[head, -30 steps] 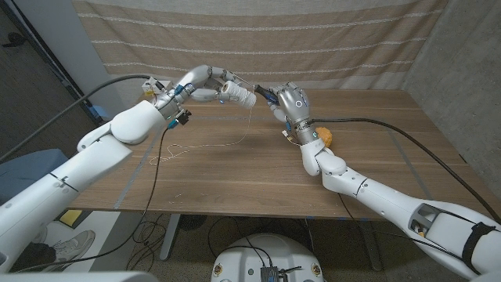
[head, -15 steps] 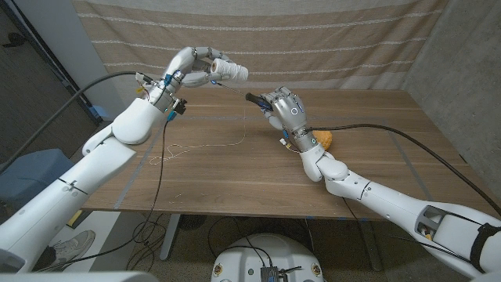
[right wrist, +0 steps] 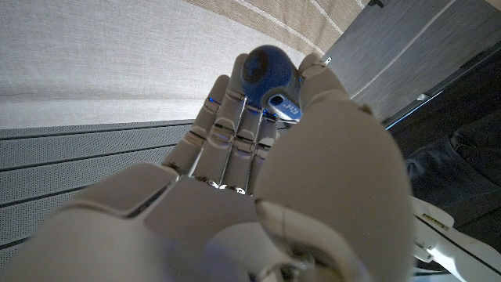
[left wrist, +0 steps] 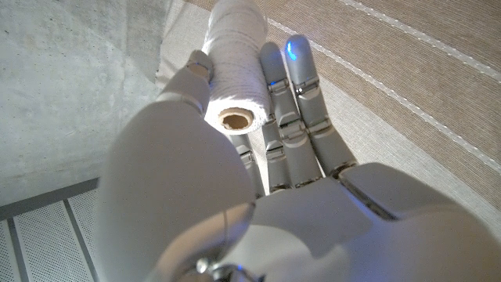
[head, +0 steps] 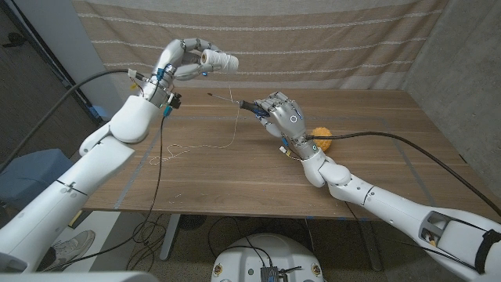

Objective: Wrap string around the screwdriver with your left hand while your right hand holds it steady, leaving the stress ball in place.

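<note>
My left hand (head: 186, 59) is raised above the table's far left and holds a white spool of string (head: 218, 61); the spool (left wrist: 235, 63) shows end-on between its thumb and fingers. A thin string (head: 237, 117) hangs from the spool, passes the screwdriver shaft and trails in loops on the table (head: 176, 151). My right hand (head: 282, 116) grips the dark-blue handle of the screwdriver (head: 249, 106), its thin shaft pointing toward the left. The blue handle end (right wrist: 266, 69) pokes out past the fingers. An orange stress ball (head: 320, 139) lies on the table right behind that wrist.
The wooden table (head: 376, 149) has its far edge against a striped curtain (head: 313, 39). A black cable (head: 160, 168) hangs from the left arm and crosses the table's left side. Another cable (head: 407, 145) runs along the right arm.
My left hand has lifted the spool higher and a little leftward, away from the screwdriver. My right hand has shifted left and nearer with the screwdriver, its shaft now showing. The ball has stayed put.
</note>
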Controlling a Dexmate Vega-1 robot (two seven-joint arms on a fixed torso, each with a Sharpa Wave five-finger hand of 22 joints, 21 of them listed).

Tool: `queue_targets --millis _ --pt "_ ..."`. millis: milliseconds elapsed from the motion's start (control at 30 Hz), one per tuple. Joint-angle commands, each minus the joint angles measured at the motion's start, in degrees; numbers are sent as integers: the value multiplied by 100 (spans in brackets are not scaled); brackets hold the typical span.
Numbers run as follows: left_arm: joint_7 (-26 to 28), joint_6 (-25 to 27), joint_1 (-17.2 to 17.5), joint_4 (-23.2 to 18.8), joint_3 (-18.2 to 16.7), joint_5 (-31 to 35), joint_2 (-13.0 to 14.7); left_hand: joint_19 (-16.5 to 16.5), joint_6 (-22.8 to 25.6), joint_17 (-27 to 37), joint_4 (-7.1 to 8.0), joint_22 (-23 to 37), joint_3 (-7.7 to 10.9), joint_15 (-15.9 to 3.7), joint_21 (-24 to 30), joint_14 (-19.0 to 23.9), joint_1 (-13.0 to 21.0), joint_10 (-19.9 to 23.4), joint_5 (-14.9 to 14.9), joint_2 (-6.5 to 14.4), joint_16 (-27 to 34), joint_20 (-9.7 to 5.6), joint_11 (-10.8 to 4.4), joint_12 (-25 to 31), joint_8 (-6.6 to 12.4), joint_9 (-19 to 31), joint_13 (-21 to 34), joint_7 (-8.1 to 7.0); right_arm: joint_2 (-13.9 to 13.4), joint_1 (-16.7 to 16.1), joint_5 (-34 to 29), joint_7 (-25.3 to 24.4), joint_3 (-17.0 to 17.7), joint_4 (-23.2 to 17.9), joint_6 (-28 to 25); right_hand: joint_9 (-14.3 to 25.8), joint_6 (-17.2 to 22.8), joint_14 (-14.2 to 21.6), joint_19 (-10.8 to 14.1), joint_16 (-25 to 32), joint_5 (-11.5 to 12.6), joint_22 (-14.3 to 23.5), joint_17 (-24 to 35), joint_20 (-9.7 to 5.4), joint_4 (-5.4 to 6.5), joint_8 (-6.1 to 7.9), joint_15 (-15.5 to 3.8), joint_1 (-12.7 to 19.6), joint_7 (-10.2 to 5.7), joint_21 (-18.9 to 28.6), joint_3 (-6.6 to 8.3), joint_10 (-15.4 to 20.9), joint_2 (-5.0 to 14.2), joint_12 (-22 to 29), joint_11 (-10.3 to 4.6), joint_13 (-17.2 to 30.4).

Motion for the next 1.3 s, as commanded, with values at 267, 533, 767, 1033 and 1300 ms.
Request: queue_targets --millis 267,533,767,1033,1300 --pt "406 1081 428 -242 -457 239 201 -34 539 37 263 -9 388 -1124 59 990 631 828 -10 709 -55 -593 -818 120 -30 862 1106 441 914 -1089 -1001 -114 2041 -66 1349 25 1276 339 -65 -46 56 5 15 -912 19 -27 -844 696 -1202 84 -55 583 590 -39 -626 29" --pt "341 1261 621 -252 -522 145 282 -43 541 53 263 -10 394 -1124 69 998 627 842 -14 711 -75 -594 -824 100 -46 878 1095 437 1382 -1221 -1170 -114 2596 51 1722 27 1267 368 -86 -66 60 5 23 -914 43 -46 -843 691 -1191 125 -87 593 608 -65 -614 30" --pt "76 1268 630 -242 -419 42 445 -51 557 70 259 -10 400 -1125 80 1012 626 853 -19 708 -92 -593 -820 94 -63 882 1109 453 1288 -1055 -717 -114 2345 104 1375 29 1270 379 -99 -88 64 4 28 -915 53 -56 -840 694 -1178 159 -110 602 616 -81 -596 38" --pt "-272 1251 542 -262 -324 -22 717 -58 569 83 258 -11 405 -1122 88 1018 624 847 -23 708 -109 -594 -824 80 -74 894 1115 446 1225 -867 -7 -114 2143 268 1143 31 1284 419 -112 -89 68 2 46 -915 60 -62 -838 703 -1159 195 -137 625 621 -97 -577 44" --pt "-512 1243 451 -359 -182 -4 931 -66 571 97 256 -11 410 -1124 96 1021 622 865 -26 706 -128 -593 -825 71 -88 908 1118 427 1243 -683 202 -114 2060 512 1008 33 1291 434 -124 -101 73 0 57 -916 61 -70 -840 715 -1142 228 -161 642 620 -106 -561 62"
